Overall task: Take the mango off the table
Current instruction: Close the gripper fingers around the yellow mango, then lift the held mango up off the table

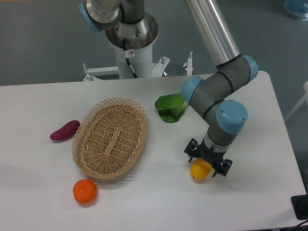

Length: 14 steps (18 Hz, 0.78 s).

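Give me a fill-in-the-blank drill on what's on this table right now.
1. The hand is down over the ____.
2. The wicker basket holds ____.
3. The purple sweet potato lies on the basket's ____ side in the picture.
4. The tangerine sits on the table, ____ the basket.

Missing: mango; nothing; left; outside

Floor: grey-blue, smooth and plain, filling the upper part of the view behind the table (43,202).
Table: white, matte, evenly lit, with soft faint shadows.
Light: diffuse, from above, no hard glare.
Top right corner: a pale blue object (296,8), cut off by the frame edge.
Bottom right corner: a dark object (300,207) just past the table's edge, partly out of view.
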Motion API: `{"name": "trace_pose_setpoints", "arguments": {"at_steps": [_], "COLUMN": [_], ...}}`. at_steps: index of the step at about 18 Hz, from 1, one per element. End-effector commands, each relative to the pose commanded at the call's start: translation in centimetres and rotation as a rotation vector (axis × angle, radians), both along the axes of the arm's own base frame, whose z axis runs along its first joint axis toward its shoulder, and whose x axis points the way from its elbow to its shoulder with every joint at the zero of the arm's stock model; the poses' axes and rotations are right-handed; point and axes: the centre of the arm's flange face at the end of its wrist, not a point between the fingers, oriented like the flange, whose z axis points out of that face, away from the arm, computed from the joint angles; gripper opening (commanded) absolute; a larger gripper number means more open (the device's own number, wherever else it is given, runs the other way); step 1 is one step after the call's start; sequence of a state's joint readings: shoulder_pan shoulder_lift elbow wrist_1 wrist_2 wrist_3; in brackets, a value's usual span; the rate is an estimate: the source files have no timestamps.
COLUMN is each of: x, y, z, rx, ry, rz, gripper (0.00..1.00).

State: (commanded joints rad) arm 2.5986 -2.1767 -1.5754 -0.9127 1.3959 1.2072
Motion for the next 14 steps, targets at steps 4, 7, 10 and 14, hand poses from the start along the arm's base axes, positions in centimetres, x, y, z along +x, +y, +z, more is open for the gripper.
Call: {"name": "trace_pose_setpoints", "arguments": {"at_steps": [4,7,10,14], "x": [-0.1,0.0,0.0,-0.3], "y": [-0.1,-0.2,-0.2,-0.7], "z": [0.6,1.0,2.2,4.0], "rx": [-0.002,-0.002,0.004,-0.024], "ry": [0.006,0.008,0.018,0.073], "rz": [0.005,0.006,0.005,0.01], "gripper": [0.55,0.52,0.47,0.48]}}
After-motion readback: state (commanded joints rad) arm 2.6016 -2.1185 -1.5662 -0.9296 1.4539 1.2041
